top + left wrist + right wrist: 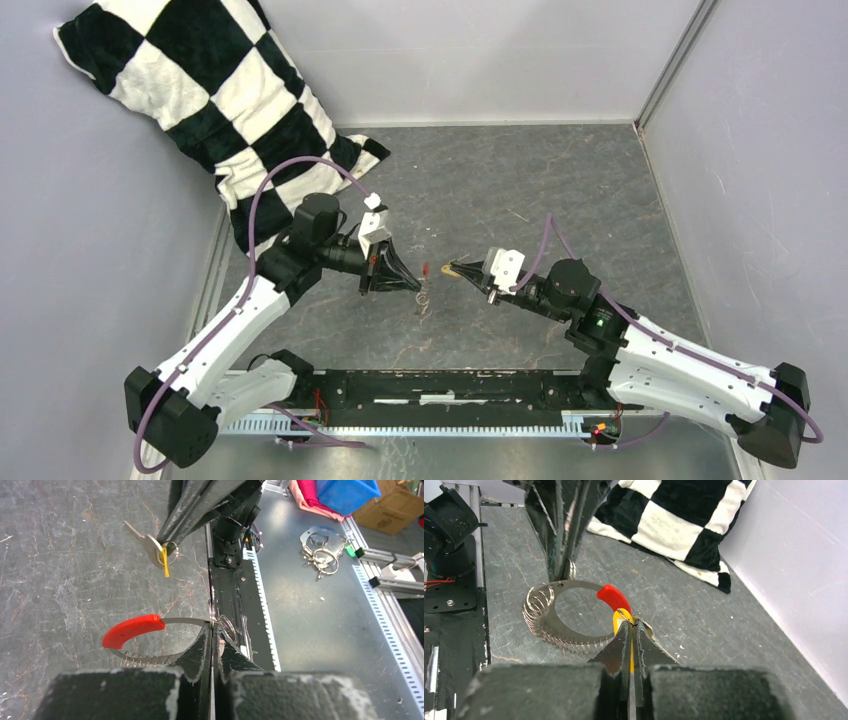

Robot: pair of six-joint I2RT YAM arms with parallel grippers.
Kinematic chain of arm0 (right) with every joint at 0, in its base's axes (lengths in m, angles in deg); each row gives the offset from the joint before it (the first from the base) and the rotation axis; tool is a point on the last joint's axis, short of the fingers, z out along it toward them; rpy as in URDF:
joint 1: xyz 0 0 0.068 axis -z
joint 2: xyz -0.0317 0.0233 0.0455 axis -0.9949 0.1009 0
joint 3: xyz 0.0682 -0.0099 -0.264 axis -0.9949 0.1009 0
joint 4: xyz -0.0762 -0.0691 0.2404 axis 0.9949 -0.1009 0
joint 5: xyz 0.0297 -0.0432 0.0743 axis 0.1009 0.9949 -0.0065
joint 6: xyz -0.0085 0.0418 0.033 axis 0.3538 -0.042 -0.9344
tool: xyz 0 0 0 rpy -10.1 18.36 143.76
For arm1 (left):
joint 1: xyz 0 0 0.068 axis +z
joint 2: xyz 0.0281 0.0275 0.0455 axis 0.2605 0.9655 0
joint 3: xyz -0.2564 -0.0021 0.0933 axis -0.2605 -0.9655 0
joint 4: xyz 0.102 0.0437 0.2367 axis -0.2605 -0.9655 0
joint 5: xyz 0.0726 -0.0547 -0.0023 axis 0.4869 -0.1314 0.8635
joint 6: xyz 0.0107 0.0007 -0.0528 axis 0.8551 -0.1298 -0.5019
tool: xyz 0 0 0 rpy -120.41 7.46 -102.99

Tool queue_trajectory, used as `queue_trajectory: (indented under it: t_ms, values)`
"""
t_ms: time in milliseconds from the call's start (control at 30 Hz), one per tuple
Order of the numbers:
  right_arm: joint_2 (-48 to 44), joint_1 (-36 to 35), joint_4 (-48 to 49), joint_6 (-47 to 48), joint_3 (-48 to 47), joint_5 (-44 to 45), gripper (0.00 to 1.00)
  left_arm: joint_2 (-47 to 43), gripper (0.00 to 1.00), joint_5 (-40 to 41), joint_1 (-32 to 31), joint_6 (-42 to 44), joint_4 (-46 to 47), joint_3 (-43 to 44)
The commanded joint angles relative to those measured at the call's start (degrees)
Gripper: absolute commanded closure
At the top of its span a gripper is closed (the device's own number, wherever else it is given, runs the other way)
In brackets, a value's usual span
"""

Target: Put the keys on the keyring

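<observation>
Closest to me, past the arm bases, a bunch of loose metal rings [320,550] is lying on a bare metal sheet, out of the work. The black mounting rail [450,385] is carrying both arms, and they are reaching inward from it so that their tips are meeting over the middle of the grey tabletop [560,190].

The left tool [212,630] is pressing its fingers together on the thin metal band of the keyring [185,621], pinching it at the rim and holding it clear of the tabletop. I take it that grip is leaving the hoop and its red sleeve [132,629] free and jutting toward the other arm. A row of small coils is hanging along the ring's lower arc, and a smaller wire loop is dangling just beside the left fingers.

Opposite it, the right tool [630,625] is squeezing shut on the key [620,617] by its yellow head. In the left wrist view the silvery blade is poking out to the side of the fingers, seemingly so it stays clear. The yellow head is sitting a little short of the red sleeve; there is a clear gap between them. The key is not yet on the ring. To my eye the two arms are lining up the threading, which is going to demand a fine, steady approach, since a slip could twist the ring in its narrow pinch.

Farther back, a black-and-white checkered cloth [220,90] is slumping against the far left wall, well apart from the tools.
</observation>
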Motion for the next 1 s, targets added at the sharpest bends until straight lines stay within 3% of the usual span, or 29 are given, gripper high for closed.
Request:
queue_trajectory:
  t_ms: [0,200,967]
  values:
    - [-0.54,-0.24,0.32,3.6,-2.13,-0.57,0.99,1.71,0.98,-0.78,-0.06,-7.89,7.94,3.34]
    - [-1.54,-2.86,2.87,6.07,-0.79,2.84,0.99,1.9,0.98,-0.6,-0.06,-16.62,14.68,2.34]
    - [0.73,-7.6,11.95,5.82,-1.2,5.15,0.99,-1.93,0.98,-6.32,-0.15,-11.33,13.34,5.6]
